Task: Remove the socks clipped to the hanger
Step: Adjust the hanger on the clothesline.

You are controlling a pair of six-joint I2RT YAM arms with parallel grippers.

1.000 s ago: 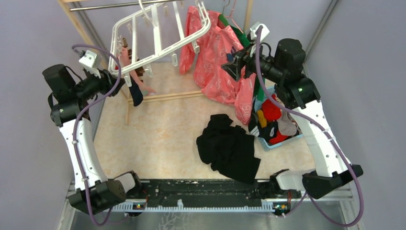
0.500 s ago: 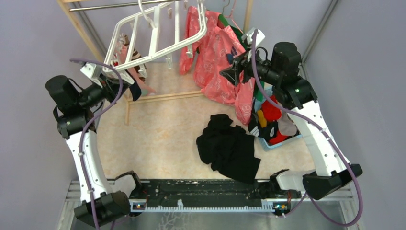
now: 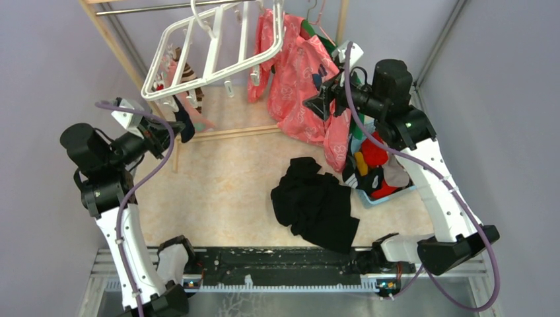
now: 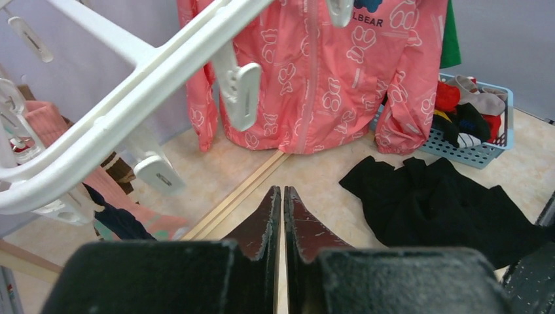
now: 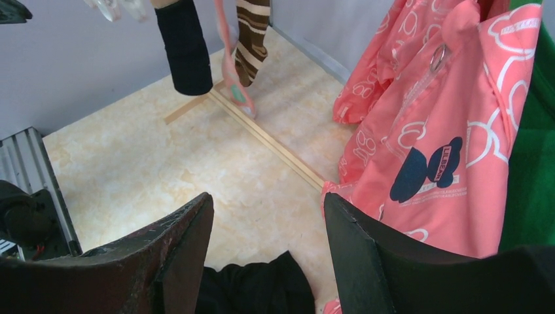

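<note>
The large white plastic drying rack (image 3: 214, 56) hangs tilted in the upper left of the overhead frame. The small socks (image 3: 181, 99) clipped to it (a pale pink one, a brown striped one, a dark navy one (image 5: 183, 49)) dangle in a bunch from its lowest, leftmost corner, their long axes running straight down.

The left claw (image 4: 282, 193) sits just beside that bunch, left of it in the overhead frame, and is by far the nearer. The right claw (image 5: 267, 203) is well apart, over by the large pink printed shirt (image 3: 297, 79).

In the left wrist view the left claw's fingers are pressed flat together with nothing between them. They aim toward the shirt, with the socks off at the far left edge, so I judge the coming move calls for a swing leftward and an opening first. The right claw's fingers stand wide apart and empty.

The clips gripping the socks can be picked out. The rack's bar cuts across the pink sock in the left wrist view. Whether the left fingertips touch the navy sock cannot be told from overhead.
</note>
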